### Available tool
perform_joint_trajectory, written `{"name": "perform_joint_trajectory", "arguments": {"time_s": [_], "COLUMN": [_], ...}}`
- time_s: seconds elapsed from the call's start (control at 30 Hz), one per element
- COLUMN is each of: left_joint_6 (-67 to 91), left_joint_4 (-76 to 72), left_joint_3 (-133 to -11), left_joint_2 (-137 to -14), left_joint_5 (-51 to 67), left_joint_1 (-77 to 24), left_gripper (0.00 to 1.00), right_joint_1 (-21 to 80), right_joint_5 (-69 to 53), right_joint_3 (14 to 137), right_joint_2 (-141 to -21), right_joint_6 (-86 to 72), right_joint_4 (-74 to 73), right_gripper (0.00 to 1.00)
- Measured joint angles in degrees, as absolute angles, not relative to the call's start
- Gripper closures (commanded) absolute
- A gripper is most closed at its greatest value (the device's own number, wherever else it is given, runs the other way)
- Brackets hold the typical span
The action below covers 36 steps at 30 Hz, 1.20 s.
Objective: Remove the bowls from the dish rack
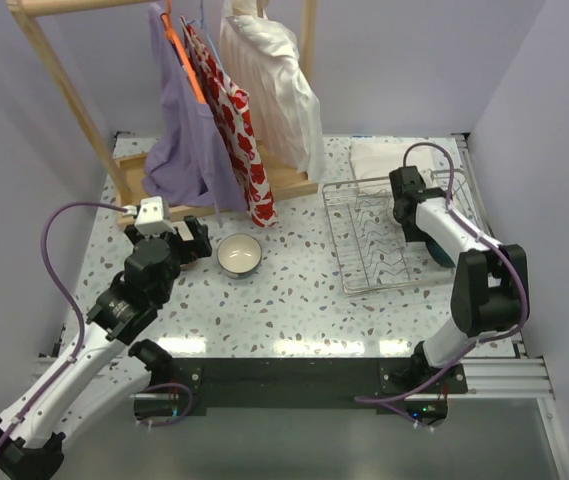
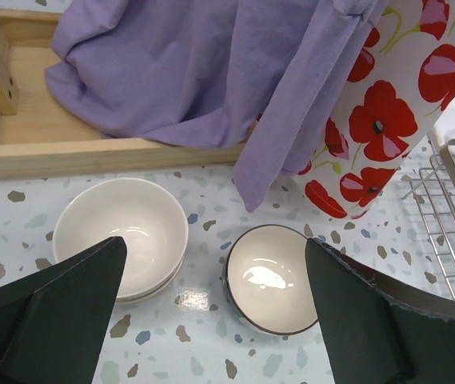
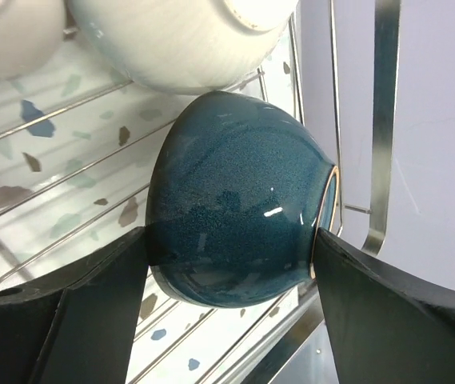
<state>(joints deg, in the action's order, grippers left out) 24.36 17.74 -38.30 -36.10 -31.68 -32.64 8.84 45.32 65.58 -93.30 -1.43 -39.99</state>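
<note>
The right hand (image 3: 231,268) grips a teal bowl (image 3: 235,192) lying on its side in the rack (image 1: 364,255). The left hand (image 2: 215,272) hangs released over a cream bowl (image 2: 123,228) and a dark-rimmed bowl (image 2: 271,276) on the bench (image 2: 203,352).

white bowl (image 3: 181,40) cropped at top, teal bowl (image 3: 235,210) interior hidden

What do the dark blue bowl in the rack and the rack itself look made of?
The teal bowl looks like glazed ceramic: glossy, finely speckled, with sharp highlights. The dish rack is thin bright wire, apparently polished or plated metal, going by its mirror-like shine.
</note>
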Motion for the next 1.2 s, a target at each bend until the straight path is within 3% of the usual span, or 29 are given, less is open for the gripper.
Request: {"name": "perform_joint_trajectory", "arguments": {"time_s": [0.43, 0.9, 1.2], "left_joint_6": [24.29, 22.70, 23.42], "left_joint_4": [17.56, 13.78, 11.60], "left_joint_3": [-37.87, -37.06, -36.84], "left_joint_2": [-38.30, -40.97, -46.54], "left_joint_5": [-30.26, -21.71, -15.16], "left_joint_1": [-32.27, -32.27, -32.27], "left_gripper": [0.00, 0.00, 0.00], "right_joint_1": [8.84, 8.84, 8.82], "right_joint_5": [38.61, 28.40, 13.41], "right_joint_3": [65.89, 68.88, 70.50], "right_joint_2": [-87.39, -72.88, -66.46], "right_joint_6": [-3.05, -6.50, -7.25], "right_joint_4": [-40.01, -40.80, -40.29], "right_gripper": [1.00, 1.00, 1.00]}}
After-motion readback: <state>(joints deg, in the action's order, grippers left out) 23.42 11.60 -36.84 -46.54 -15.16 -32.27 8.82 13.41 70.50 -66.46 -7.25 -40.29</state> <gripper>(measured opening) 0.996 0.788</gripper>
